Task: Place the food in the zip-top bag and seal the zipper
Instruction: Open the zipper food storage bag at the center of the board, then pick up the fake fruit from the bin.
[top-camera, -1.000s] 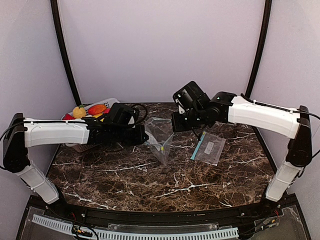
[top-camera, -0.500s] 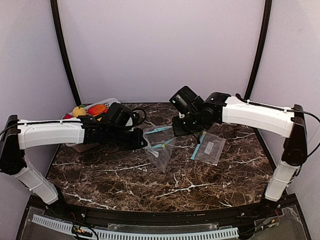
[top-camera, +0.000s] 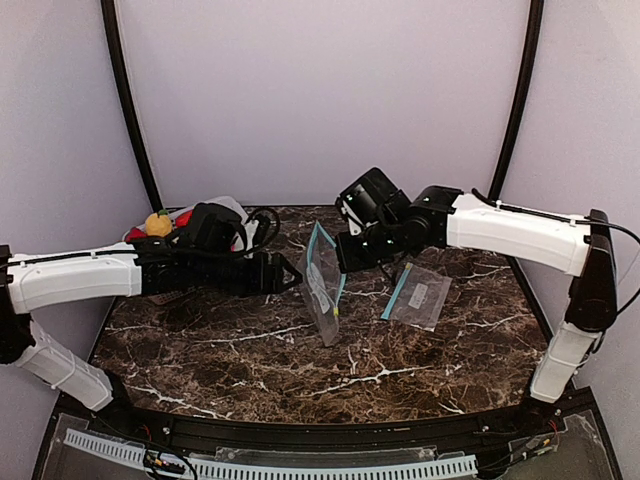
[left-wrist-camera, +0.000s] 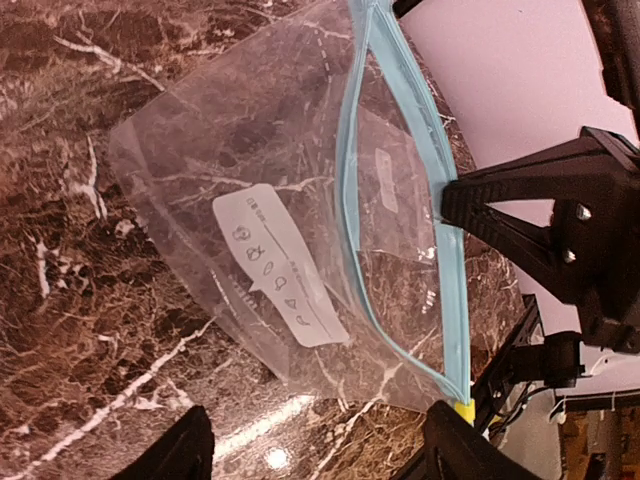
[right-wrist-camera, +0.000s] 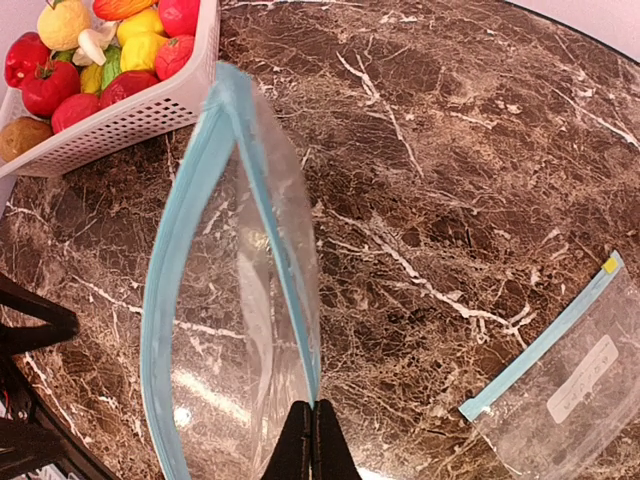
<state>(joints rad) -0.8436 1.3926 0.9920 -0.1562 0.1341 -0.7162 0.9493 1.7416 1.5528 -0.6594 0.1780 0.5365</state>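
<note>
A clear zip-top bag (top-camera: 322, 288) with a blue zipper strip stands on the marble table (top-camera: 250, 350), its mouth gaping. My right gripper (top-camera: 341, 264) is shut on the bag's blue rim (right-wrist-camera: 300, 330), fingertips pinched together on it (right-wrist-camera: 312, 425). My left gripper (top-camera: 288, 279) is open just left of the bag and holds nothing; in the left wrist view its fingers (left-wrist-camera: 185, 455) stand wide apart below the bag (left-wrist-camera: 270, 220). The food (right-wrist-camera: 95, 50), red, yellow, orange and brown toy pieces, lies in a white basket (right-wrist-camera: 150, 115) at the back left.
A second zip-top bag (top-camera: 420, 293) lies flat on the table right of the right gripper. The left arm (top-camera: 80, 280) crosses in front of the basket (top-camera: 228, 206) and hides most of it. A black cable (top-camera: 268, 220) loops by the basket.
My left gripper has let go of the bag's rim, opened and drawn back to the left. The bag's mouth now stands upright and open, held by the right gripper alone.
</note>
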